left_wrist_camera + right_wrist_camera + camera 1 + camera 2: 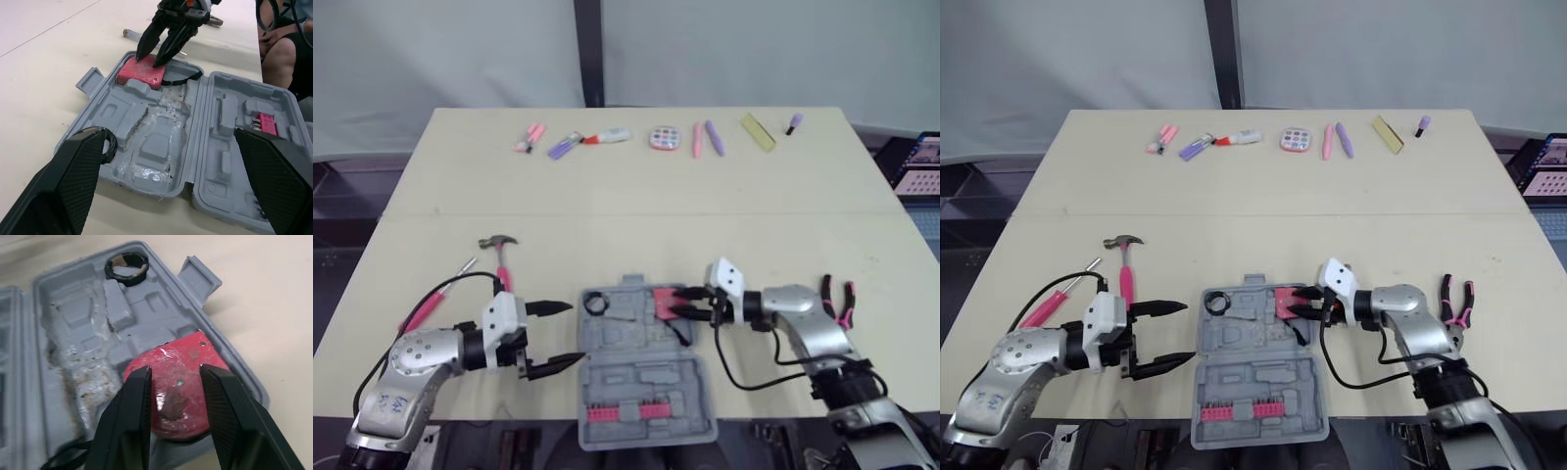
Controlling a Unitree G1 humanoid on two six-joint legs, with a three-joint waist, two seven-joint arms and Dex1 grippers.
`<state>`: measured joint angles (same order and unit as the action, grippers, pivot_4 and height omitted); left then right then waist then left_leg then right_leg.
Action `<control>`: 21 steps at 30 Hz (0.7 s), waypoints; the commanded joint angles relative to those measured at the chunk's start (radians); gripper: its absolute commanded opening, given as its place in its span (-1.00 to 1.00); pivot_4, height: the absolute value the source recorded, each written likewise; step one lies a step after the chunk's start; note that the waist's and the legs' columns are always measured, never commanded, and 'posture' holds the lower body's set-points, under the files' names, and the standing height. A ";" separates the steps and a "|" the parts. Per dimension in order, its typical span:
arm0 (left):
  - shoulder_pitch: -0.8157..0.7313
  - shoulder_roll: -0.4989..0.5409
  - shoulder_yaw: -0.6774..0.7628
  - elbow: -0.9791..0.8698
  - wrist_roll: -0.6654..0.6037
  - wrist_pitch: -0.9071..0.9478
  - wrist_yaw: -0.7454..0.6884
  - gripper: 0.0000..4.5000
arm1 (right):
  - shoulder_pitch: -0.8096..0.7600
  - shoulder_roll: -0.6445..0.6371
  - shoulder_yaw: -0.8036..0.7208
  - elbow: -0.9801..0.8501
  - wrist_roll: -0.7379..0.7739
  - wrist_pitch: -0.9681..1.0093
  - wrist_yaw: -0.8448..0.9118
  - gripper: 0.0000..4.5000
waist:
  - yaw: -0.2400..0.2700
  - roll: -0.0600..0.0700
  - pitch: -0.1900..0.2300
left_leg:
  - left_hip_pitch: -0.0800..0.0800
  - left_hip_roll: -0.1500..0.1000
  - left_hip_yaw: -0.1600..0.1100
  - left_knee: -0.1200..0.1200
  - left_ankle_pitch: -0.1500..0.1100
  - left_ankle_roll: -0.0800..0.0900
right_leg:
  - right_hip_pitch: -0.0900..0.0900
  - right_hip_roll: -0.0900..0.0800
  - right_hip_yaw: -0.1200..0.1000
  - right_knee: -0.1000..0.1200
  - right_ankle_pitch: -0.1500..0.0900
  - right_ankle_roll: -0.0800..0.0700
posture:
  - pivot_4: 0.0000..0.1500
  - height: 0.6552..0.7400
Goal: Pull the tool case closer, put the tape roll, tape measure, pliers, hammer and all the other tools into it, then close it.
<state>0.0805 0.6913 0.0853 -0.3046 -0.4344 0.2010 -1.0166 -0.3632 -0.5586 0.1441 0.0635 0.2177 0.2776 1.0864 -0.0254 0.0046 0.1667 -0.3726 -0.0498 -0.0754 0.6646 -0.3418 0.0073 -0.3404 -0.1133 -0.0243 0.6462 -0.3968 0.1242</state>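
Already the tool case [636, 377] lies open on the table [636, 206], at its near edge. The hammer [501, 264] is to its left and the pliers [837, 294] to its right. The red tape measure [142, 73] sits in a far pocket, with the tape roll [594, 303] in the corner opposite. The right gripper [176, 372] hovers partly spread, tips on the measure's top face. The left gripper [576, 333] gapes beside the case. The measure is probably a hard, smooth, dense shell, best pinched across its flat sides.
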 commanded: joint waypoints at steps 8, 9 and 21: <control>0.138 -0.012 0.109 -0.046 -0.033 -0.045 0.011 1.00 | 0.341 -0.126 -0.265 -0.581 0.172 0.368 -0.198 -0.26 | 0.017 0.000 0.000 | -0.001 0.002 0.001 -0.001 0.000 0.000 | 0.001 -0.001 0.003 -0.003 0.000 0.000 | 1.00 1.00; 0.159 -0.023 0.121 -0.039 -0.021 -0.060 0.028 1.00 | 0.386 -0.125 -0.301 -0.614 0.188 0.401 -0.220 -0.26 | 0.022 0.000 0.000 | -0.001 0.002 0.002 -0.001 0.000 0.000 | 0.001 0.000 0.002 -0.004 0.000 0.000 | 1.00 1.00; 0.380 -0.139 0.177 -0.040 0.040 -0.169 0.156 1.00 | 0.776 -0.094 -0.461 -0.766 0.262 0.444 -0.298 0.98 | 0.026 -0.001 0.000 | 0.000 0.002 0.004 -0.001 0.000 0.000 | 0.004 0.000 0.003 -0.010 0.000 0.000 | 1.00 1.00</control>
<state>0.4339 0.5603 0.2390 -0.3227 -0.4060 0.0633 -0.8777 0.3926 -0.6579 -0.2860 -0.6525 0.4544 0.7427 0.7924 0.0009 0.0037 0.1665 -0.3728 -0.0474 -0.0719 0.6636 -0.3420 0.0073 -0.3362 -0.1128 -0.0213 0.6358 -0.3968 0.1242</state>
